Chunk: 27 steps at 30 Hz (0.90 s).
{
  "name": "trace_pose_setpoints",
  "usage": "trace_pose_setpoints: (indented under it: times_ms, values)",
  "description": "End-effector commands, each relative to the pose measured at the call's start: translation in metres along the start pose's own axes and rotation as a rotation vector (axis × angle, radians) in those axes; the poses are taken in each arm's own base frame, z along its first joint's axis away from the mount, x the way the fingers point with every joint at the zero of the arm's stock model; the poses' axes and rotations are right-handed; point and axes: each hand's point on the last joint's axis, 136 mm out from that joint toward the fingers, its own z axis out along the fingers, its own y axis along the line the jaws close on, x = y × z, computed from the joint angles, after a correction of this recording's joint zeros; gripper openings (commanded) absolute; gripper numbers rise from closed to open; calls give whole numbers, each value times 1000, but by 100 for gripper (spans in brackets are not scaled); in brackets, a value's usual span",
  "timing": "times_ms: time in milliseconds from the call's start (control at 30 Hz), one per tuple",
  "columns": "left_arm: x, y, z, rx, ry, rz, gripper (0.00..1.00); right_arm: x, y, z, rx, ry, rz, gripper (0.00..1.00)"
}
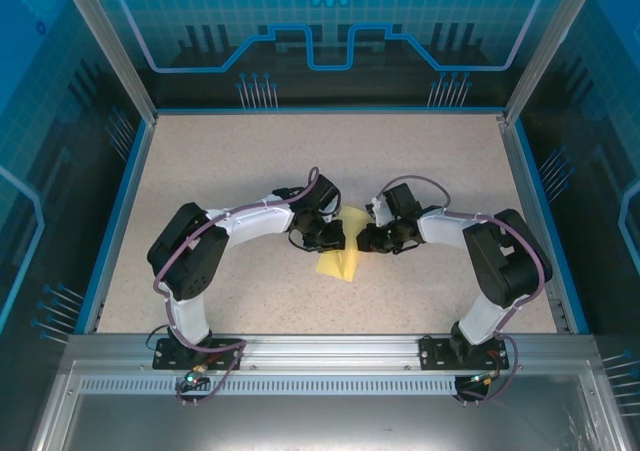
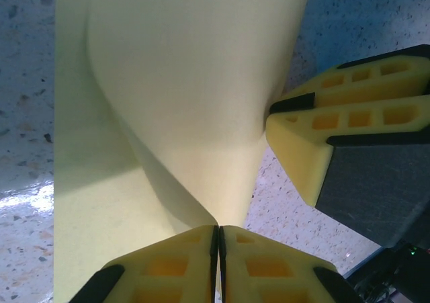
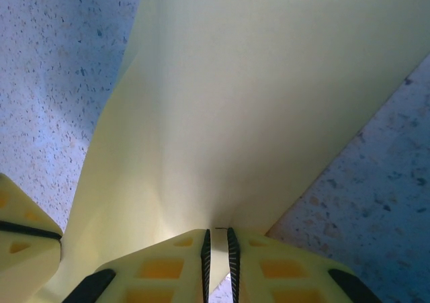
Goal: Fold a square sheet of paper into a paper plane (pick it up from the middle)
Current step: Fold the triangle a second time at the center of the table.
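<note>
The square sheet of paper (image 1: pixel 338 263), pale yellow and bent into curved layers, lies between my two grippers at the table's middle. My left gripper (image 1: pixel 337 237) is shut on it. In the left wrist view the sheet (image 2: pixel 181 81) fans up from the pinched jaws of the left gripper (image 2: pixel 220 230), with the right gripper's fingers (image 2: pixel 316 125) clamped on its right edge. My right gripper (image 1: pixel 364 238) faces the left one. In the right wrist view a paper (image 3: pixel 255 101) edge runs into the narrow slit of the right gripper (image 3: pixel 217 234). A paper plane is out of view.
The speckled beige table (image 1: pixel 250 161) has a blue raised rim (image 1: pixel 118 221) and slanted metal posts (image 1: pixel 105 41) at its far corners. Both arm bases stand on the metal rail (image 1: pixel 320 351) at the near edge. One left finger (image 3: pixel 23 249) shows low in the right wrist view.
</note>
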Motion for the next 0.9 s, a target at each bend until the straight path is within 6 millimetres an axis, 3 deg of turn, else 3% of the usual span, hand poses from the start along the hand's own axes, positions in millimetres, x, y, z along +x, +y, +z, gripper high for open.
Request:
trace_pose_setpoints:
  times_ms: [0,600,867]
  values:
    - [9,-5,-2,-2,40,26,13,4,3,2,-8,16,-7,18]
    - [0,-7,11,-3,51,28,12,9,17,-9,-74,-30,-40,18]
    - [-1,-7,15,-6,56,27,12,17,52,-29,-202,-97,-89,22]
